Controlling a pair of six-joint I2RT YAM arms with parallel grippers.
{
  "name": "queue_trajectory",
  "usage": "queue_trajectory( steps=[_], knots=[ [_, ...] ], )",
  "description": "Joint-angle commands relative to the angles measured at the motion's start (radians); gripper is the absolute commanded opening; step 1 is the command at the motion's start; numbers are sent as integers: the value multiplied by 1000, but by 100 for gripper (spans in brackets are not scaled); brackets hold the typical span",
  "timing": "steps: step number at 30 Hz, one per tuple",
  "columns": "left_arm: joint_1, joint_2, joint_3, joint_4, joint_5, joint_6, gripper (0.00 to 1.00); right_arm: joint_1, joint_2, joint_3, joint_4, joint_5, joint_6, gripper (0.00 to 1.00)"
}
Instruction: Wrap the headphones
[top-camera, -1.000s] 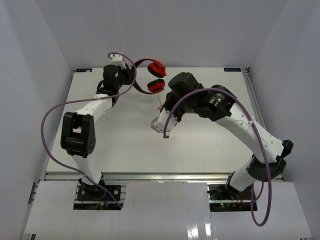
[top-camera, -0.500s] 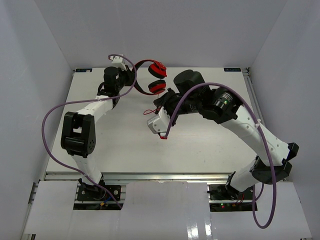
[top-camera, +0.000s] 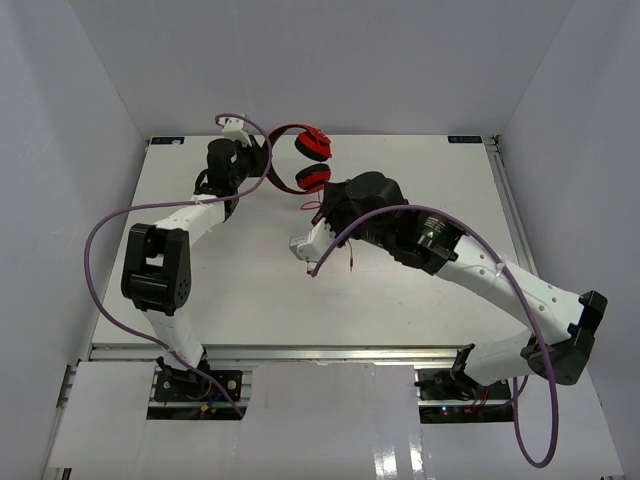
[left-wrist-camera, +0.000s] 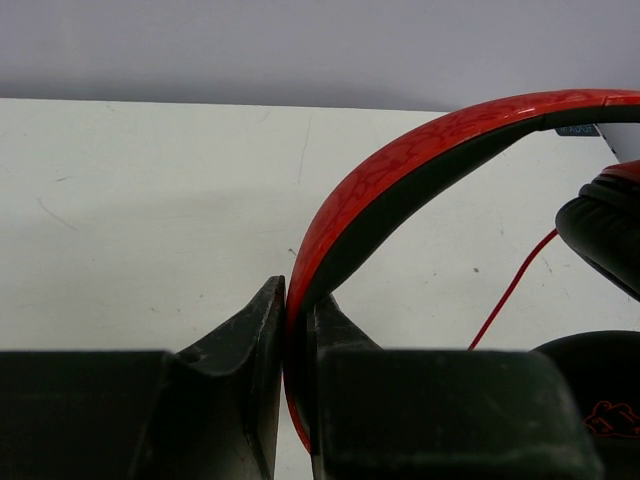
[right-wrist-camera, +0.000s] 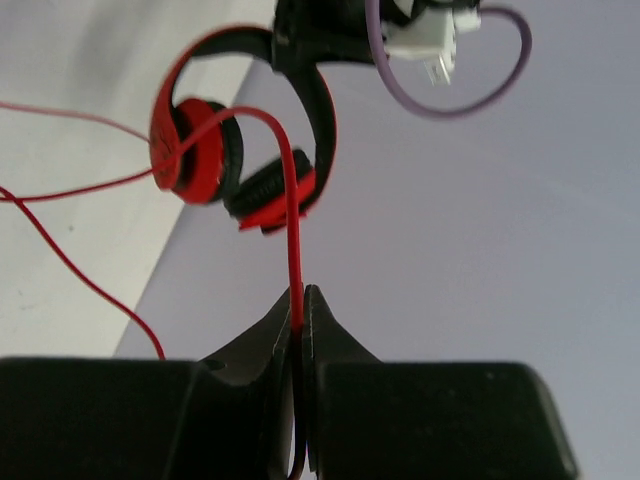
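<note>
The headphones (top-camera: 300, 160) are held up over the far middle of the table, with red ear cups (top-camera: 316, 143) and a black-and-red headband (left-wrist-camera: 420, 160). My left gripper (top-camera: 256, 160) is shut on the headband; in the left wrist view the band runs between the fingertips (left-wrist-camera: 298, 300). My right gripper (top-camera: 322, 207) is just in front of the ear cups, shut on the thin red cable (right-wrist-camera: 292, 230). The cable hangs from the closed jaws (right-wrist-camera: 300, 300) to the headphones (right-wrist-camera: 200, 160). Loose cable loops hang in the air.
The white table (top-camera: 200, 300) is walled by grey panels (top-camera: 110, 225) on three sides. Thick purple robot cables arc beside each arm. The right arm's forearm (top-camera: 470, 265) crosses the table's right half.
My right gripper has turned almost in place, keeping the cable. The headphones have tipped slightly; the left gripper has hardly moved.
</note>
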Motion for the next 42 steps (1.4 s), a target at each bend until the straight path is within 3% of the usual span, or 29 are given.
queue_trajectory(
  steps=[1,5,11,15,18,19,23,28,31,34,36,38,42],
  knots=[
    [36,-82,-11,57,3,-34,0,-32,26,71,125,198,-65,8],
    [49,-104,-36,55,3,-38,0,-51,41,46,225,239,-124,8],
    [49,-102,-60,57,8,-69,0,-35,79,-87,668,167,-238,8],
    [49,-109,-70,55,6,-69,0,-10,136,-97,729,129,-324,8],
    [51,-121,-70,46,-1,-56,0,9,173,16,484,13,-149,8],
    [50,-123,-68,44,-4,-49,0,14,180,108,336,-72,-53,8],
    [56,-118,-63,43,0,-39,0,20,183,334,92,-378,185,8],
    [57,-77,-52,42,12,-50,0,21,170,553,-127,-600,443,8],
    [57,-56,-52,40,4,-46,0,21,137,648,-206,-639,503,8],
    [60,-35,-50,38,1,-42,0,23,81,656,-207,-597,525,8],
    [60,-16,-47,34,-1,-39,0,32,48,634,-200,-462,456,8],
    [60,-5,-46,30,-5,-29,0,36,-6,543,-120,-273,330,8],
    [60,16,-52,24,-15,-18,0,35,-123,350,83,-46,100,8]
  ],
)
